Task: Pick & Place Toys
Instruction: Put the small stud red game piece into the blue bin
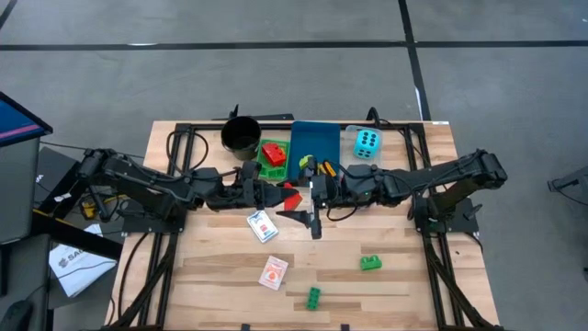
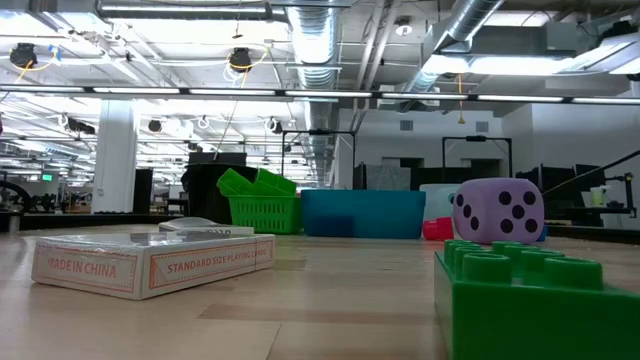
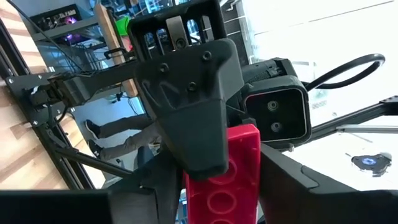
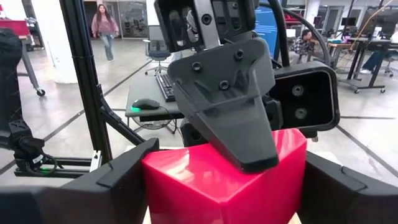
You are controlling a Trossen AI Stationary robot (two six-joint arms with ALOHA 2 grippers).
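A red brick (image 1: 290, 196) hangs above the table's middle, between my two grippers. My left gripper (image 1: 278, 195) comes from the left and my right gripper (image 1: 310, 198) from the right; both are shut on it. In the left wrist view the brick (image 3: 224, 180) shows its hollow underside. In the right wrist view it (image 4: 217, 180) shows smooth faces. Two white card packs (image 1: 262, 225) (image 1: 274, 272) and two green bricks (image 1: 371, 263) (image 1: 314, 297) lie on the table. A cyan die (image 1: 367, 143) rests at the back. A purple die (image 2: 498, 212) shows in the low view. My left gripper pinches the red brick between its two fingers, one against the brick's side (image 3: 254, 168); the other side is hidden by the right arm's finger. The fingers lie about level, coming from the table's left. The brick is lifted clear of the table. My right gripper pinches the same brick between its two fingers, on two opposite sides (image 4: 152, 180). The fingers lie about level, coming from the table's right. The left arm's finger (image 4: 236, 118) lies over the brick's far part. The brick hangs clear of the table.
At the back stand a black cup (image 1: 241, 136), a green tray (image 1: 273, 158) with red bricks in it, and a blue tray (image 1: 315, 147). Small toys (image 1: 312, 166) lie in the blue tray. Bare wood lies at the near left and right.
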